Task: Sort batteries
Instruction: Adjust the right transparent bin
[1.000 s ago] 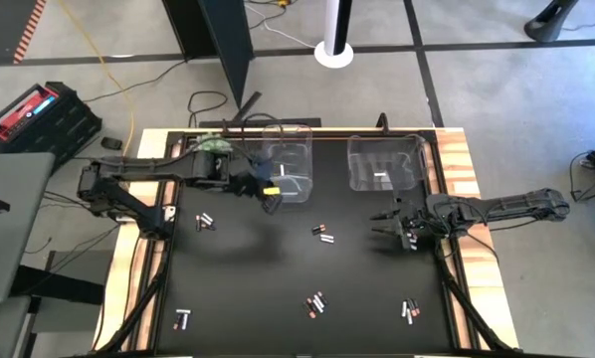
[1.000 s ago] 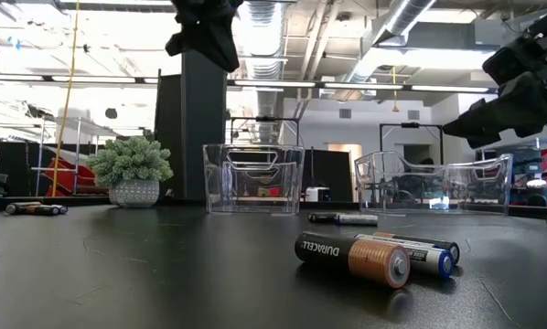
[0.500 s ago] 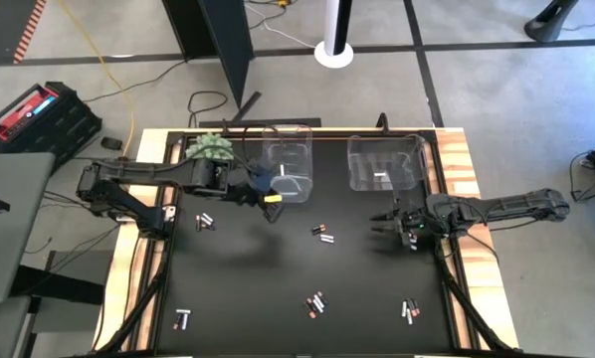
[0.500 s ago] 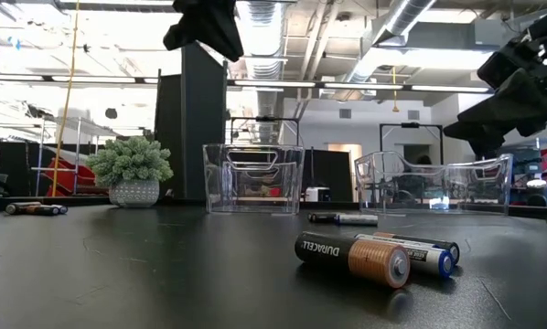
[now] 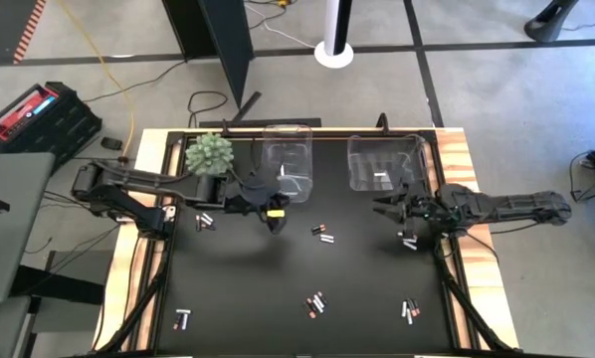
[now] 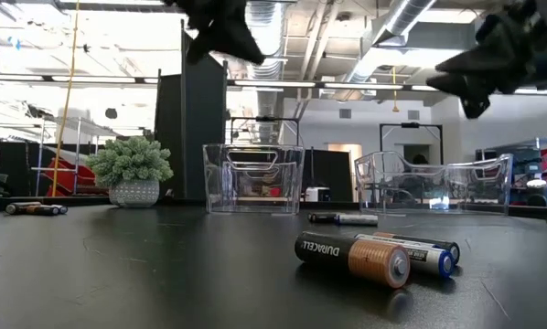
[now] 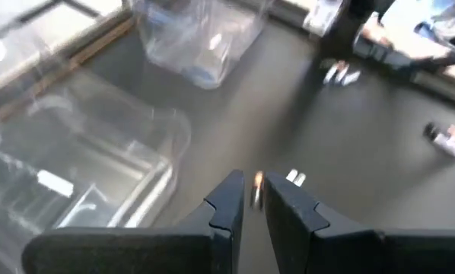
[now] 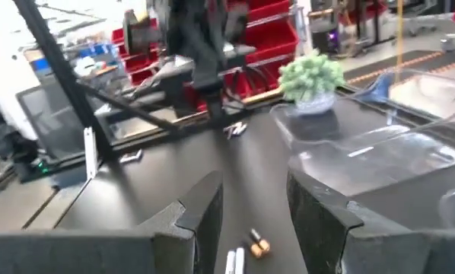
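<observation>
High view first: your batteries [image 5: 321, 233] lie in small clusters across the black table [image 5: 248, 298], with one white cell already in the left bin [image 5: 288, 164] and another in the right bin [image 5: 382, 164], so sorting has started and most cells are still loose. That pair near the middle sits between both arms, likely the next candidate. Your left gripper [image 5: 274, 217] hangs just in front of the left bin, fingers nearly pressed together with nothing visible between them. Your right gripper [image 5: 397, 214] hovers beside the right bin's front corner, fingers spread and empty. Compared with a second ago, the left arm has pulled back off the bin, uncovering the small plant [image 5: 209, 154], and the right gripper has moved toward its bin.
</observation>
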Available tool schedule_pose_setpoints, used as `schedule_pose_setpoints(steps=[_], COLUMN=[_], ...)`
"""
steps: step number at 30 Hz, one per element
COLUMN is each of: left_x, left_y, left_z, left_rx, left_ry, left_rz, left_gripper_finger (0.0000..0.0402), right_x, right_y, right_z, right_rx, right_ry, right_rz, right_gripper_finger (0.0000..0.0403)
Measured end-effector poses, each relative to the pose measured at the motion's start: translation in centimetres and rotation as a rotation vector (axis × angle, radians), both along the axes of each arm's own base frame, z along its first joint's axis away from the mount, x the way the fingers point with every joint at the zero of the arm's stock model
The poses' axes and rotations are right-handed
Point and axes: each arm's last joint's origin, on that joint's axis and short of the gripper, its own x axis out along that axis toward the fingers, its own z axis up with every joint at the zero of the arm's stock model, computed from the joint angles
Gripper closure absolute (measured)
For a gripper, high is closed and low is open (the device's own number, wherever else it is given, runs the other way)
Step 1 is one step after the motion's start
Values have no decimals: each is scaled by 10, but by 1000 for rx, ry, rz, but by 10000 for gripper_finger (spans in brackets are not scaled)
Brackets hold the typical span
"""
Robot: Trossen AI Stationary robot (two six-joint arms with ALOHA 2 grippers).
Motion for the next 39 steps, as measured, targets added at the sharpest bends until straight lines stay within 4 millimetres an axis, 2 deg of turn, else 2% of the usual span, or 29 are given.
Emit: schedule_pose_setpoints(steps=[3, 8, 16, 21, 26, 31, 35, 39], left_x=[-13, -51, -120, -150, -166, -170, -169, -172], left_y=[2, 9, 22, 32, 41, 43, 38, 32], left_z=[-19, -36, -35, -28, -26, -30, -36, -51], left_rx=[-29, -63, -54, 9, 83, 148, 99, 52], left_ry=[-36, -155, -328, -352, -317, -236, -197, -265], left_rz=[4, 5, 55, 99, 144, 118, -4, -39], left_gripper_finger=[352, 352, 352, 352, 352, 352, 352, 352], right_x=[-1, 0, 19, 38, 60, 76, 83, 84], right_y=[-3, -11, -27, -36, -40, -40, -36, -30], right_z=[12, 33, 63, 70, 71, 70, 67, 66], right_rx=[-2, 75, 432, 579, 636, 664, 692, 685], right_ry=[76, 209, 266, 325, 378, 405, 420, 435], right_rz=[-37, -212, -465, -567, -611, -620, -617, -592], right_gripper_finger=[236, 236, 237, 250, 274, 290, 291, 291])
